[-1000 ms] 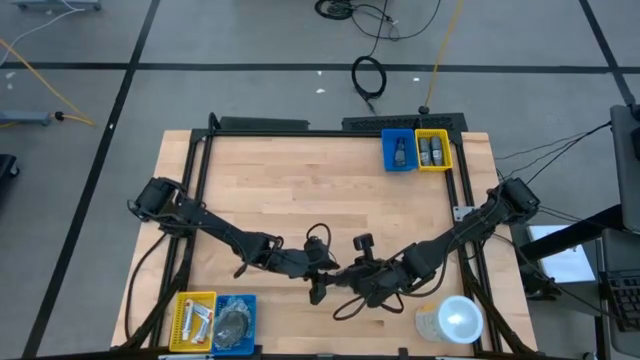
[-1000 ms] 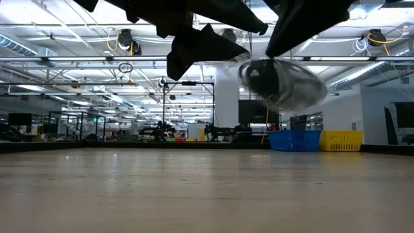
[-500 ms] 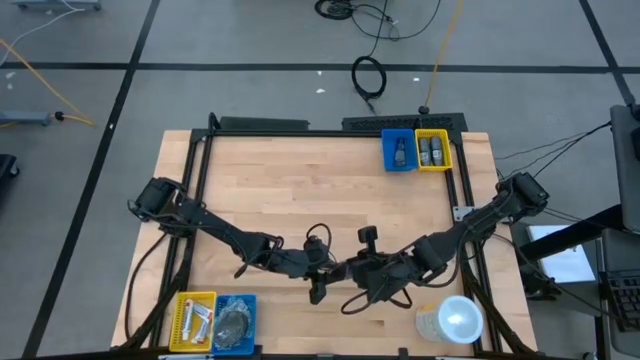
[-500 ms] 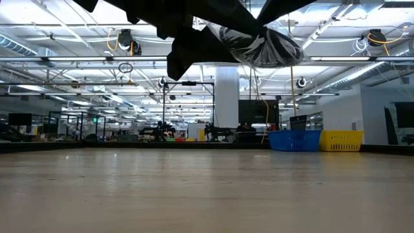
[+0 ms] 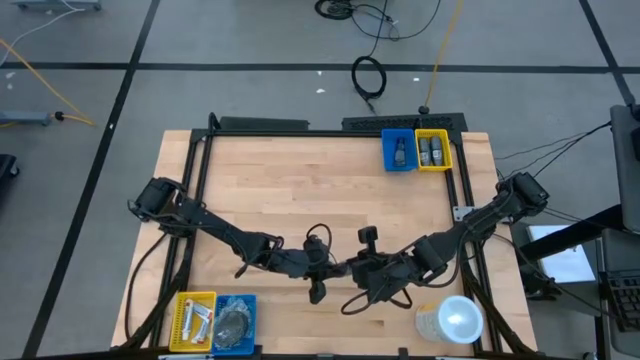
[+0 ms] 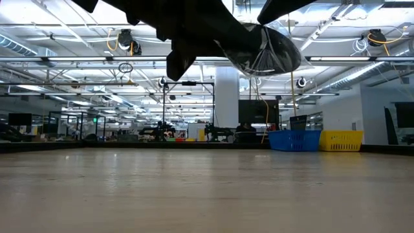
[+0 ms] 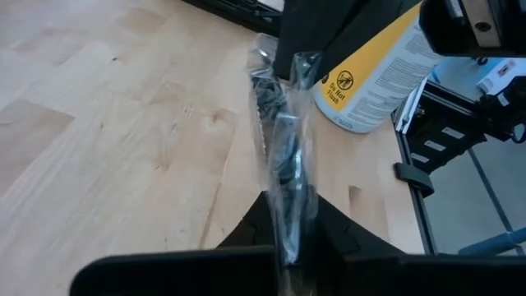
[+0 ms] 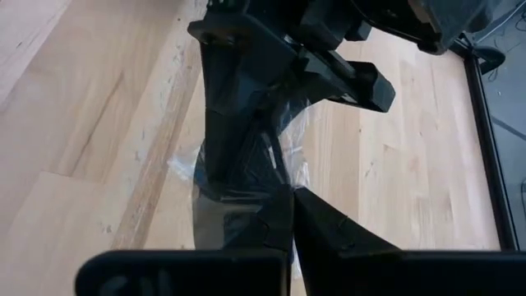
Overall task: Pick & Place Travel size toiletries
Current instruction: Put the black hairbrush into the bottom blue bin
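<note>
I am holding a dark round disc in crinkled clear wrap (image 6: 265,48) in the air above the middle of the pale wooden table (image 5: 300,190), well clear of its top. My left gripper (image 7: 289,238) and right gripper (image 8: 283,215) are both clenching its wrap from opposite sides, tips nearly meeting, so neither arm is nearer. Seen edge-on, it is running straight out from my left jaws. Beyond it, a white cup (image 7: 386,74) with a yellow label is reading "Do Not".
</note>
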You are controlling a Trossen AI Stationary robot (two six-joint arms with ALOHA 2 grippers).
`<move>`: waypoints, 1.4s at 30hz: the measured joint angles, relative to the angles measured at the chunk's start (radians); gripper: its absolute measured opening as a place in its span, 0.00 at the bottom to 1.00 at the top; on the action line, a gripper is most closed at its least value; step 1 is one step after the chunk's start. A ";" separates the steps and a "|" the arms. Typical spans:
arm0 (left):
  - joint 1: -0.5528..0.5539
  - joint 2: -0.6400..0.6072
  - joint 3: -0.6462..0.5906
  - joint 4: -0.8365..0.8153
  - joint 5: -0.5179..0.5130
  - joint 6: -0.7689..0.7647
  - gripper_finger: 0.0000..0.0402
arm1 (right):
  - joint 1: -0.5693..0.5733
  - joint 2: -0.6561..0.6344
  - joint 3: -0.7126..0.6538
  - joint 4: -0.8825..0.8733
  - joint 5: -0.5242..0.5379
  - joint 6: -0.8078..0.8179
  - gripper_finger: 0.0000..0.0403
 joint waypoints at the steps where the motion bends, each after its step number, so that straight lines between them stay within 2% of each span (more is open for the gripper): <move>1: -0.002 0.000 0.000 -0.006 0.000 0.000 0.03 | 0.000 0.000 0.000 0.000 0.000 0.000 0.00; 6: -0.023 -0.028 0.000 -0.093 -0.004 -0.021 0.03 | 0.000 0.000 0.000 -0.003 -0.003 -0.023 0.05; 10: -0.063 -0.087 0.000 -0.228 -0.058 -0.067 0.03 | 0.000 0.000 0.000 -0.015 -0.003 -0.023 0.13; 15: -0.150 -0.178 0.000 -0.474 -0.053 -0.236 0.03 | 0.000 0.000 0.000 -0.073 -0.002 0.023 0.24; 19: -0.240 -0.257 0.000 -0.662 -0.103 -0.424 0.03 | 0.000 0.000 0.000 -0.096 0.000 0.074 0.29; 23: -0.325 -0.322 0.000 -0.770 -0.116 -0.614 0.03 | 0.000 0.000 -0.001 -0.095 0.000 0.077 0.30; 31: -0.487 -0.396 0.000 -0.895 -0.099 -0.892 0.03 | 0.000 0.000 -0.001 -0.108 0.000 0.078 0.29; 35: -0.554 -0.404 0.000 -0.957 -0.087 -1.018 0.03 | 0.000 0.000 -0.001 -0.107 0.000 0.076 0.29; 42: -0.660 -0.402 0.000 -0.972 -0.065 -1.203 0.05 | 0.000 0.000 -0.001 -0.107 0.000 0.076 0.28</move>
